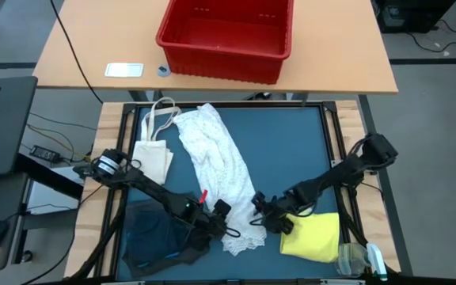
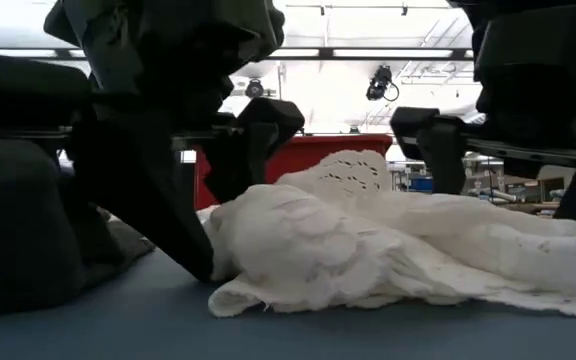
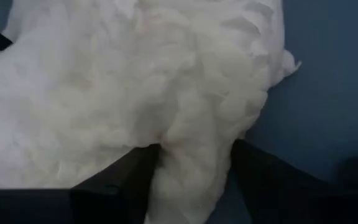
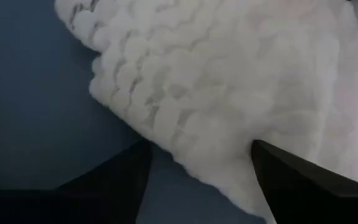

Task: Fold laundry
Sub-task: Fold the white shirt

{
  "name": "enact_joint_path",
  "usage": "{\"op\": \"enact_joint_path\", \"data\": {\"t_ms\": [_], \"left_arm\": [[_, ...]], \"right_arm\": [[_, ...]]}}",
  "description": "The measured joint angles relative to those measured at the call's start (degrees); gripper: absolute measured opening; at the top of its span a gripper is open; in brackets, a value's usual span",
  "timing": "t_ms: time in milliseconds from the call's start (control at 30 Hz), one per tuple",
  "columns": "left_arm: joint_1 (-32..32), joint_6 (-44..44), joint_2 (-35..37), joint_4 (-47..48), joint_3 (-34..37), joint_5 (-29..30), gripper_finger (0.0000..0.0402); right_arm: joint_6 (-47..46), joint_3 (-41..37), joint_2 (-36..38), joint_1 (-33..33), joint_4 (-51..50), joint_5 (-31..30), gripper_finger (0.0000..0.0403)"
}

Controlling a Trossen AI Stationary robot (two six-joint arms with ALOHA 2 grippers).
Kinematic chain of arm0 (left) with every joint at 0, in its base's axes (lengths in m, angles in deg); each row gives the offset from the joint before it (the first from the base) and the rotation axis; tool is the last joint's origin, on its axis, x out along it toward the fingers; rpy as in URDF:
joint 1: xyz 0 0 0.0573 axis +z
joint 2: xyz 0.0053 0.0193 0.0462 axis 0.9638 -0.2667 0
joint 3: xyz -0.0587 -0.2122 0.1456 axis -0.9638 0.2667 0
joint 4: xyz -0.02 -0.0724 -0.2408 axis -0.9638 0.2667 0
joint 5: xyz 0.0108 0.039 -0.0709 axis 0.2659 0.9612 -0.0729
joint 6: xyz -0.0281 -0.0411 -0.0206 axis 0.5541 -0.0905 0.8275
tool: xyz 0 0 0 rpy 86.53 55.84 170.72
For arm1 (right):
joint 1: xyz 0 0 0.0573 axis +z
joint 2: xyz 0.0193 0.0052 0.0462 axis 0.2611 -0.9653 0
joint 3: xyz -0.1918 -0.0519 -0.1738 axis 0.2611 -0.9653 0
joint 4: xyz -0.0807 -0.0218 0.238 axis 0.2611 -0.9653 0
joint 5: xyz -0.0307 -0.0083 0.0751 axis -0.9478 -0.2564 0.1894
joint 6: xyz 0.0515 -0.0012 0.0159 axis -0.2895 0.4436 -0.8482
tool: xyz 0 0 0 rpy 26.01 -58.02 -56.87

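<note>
you have both end effectors low at the near end of the white lacy garment (image 1: 216,162), which lies in a long strip down the middle of the blue surface (image 1: 291,150). your left end effector (image 1: 226,227) has its fingers (image 3: 120,186) set apart with a fold of white cloth between them, whether clamped you cannot tell. your right end effector (image 1: 261,212) stands released, its fingers (image 4: 297,183) at the lacy edge. the yellow garment (image 1: 313,236) lies just beside it, a dark garment (image 1: 153,233) under the left arm.

Soft, lacy white cloth garment (image 1: 216,154) on matt blue mat (image 1: 291,150).
</note>
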Motion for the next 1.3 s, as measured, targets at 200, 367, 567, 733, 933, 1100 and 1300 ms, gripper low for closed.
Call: {"op": "enact_joint_path", "data": {"t_ms": [200, 367, 567, 733, 933, 1100, 1300], "left_arm": [[0.00, 3.91, 0.29, 0.03, 0.00, 0.49, 0.0119], [0.01, 6.34, 0.98, 10.93, -4.85, 0.06, 0.0020], [1.85, 7.69, 3.19, 19.27, -12.39, -3.28, 0.0011], [5.44, 15.46, 9.12, 21.30, -13.79, -3.98, 0.0008], [11.95, 28.19, 13.00, 36.03, -13.73, -4.13, 0.0006], [16.67, 33.71, 13.19, 36.68, -9.49, -7.53, 0.0006], [23.35, 45.19, 13.19, 36.59, -1.40, -7.61, 0.0015]], "right_arm": [[-6.61, 0.61, -1.23, -0.88, 2.87, 0.68, 0.0200], [-16.41, 3.19, 2.57, -4.70, 1.12, 7.66, 0.0034], [-28.76, 3.50, 8.56, -9.75, -0.79, 18.28, 0.0016], [-34.08, 3.48, 12.80, -14.10, -1.65, 26.06, 0.0010], [-37.06, 3.49, 14.40, -22.40, -0.86, 28.23, 0.0010], [-41.92, 3.75, 8.65, -33.55, 4.13, 32.37, 0.0010], [-47.31, 8.94, -3.83, -43.34, 5.39, 41.86, 0.0011]]}}
